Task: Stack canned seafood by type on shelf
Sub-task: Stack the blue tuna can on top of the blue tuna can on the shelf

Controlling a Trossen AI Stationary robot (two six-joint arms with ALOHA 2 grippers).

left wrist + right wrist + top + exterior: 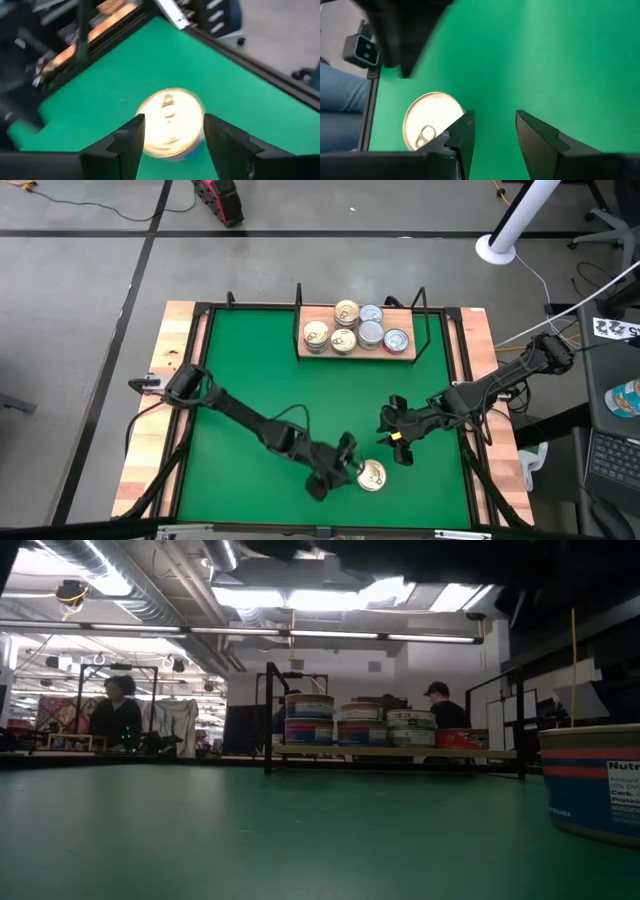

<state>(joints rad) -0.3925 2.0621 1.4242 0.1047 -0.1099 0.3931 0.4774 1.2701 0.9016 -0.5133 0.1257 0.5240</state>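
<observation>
One gold-topped can (372, 475) stands flat on the green table near its front edge, right of the middle; it also shows at the right of the low view (595, 780). My left gripper (352, 470) is open, and its two fingers point toward this can (170, 125) from above, not yet around it; I see no plain touch. My right gripper (392, 435) hangs open over bare green a little beyond the can (431, 120), holding nothing. The wooden shelf (400, 356) at the table's far edge carries several gold-topped and silver-topped cans (345, 330) in low stacks.
Black wire posts (298, 305) rise at the shelf's ends. Wooden planks (160, 390) and a black frame edge the green table. Bare green (260, 370) lies between the shelf and the grippers. People show in the room behind in the low view (118, 710).
</observation>
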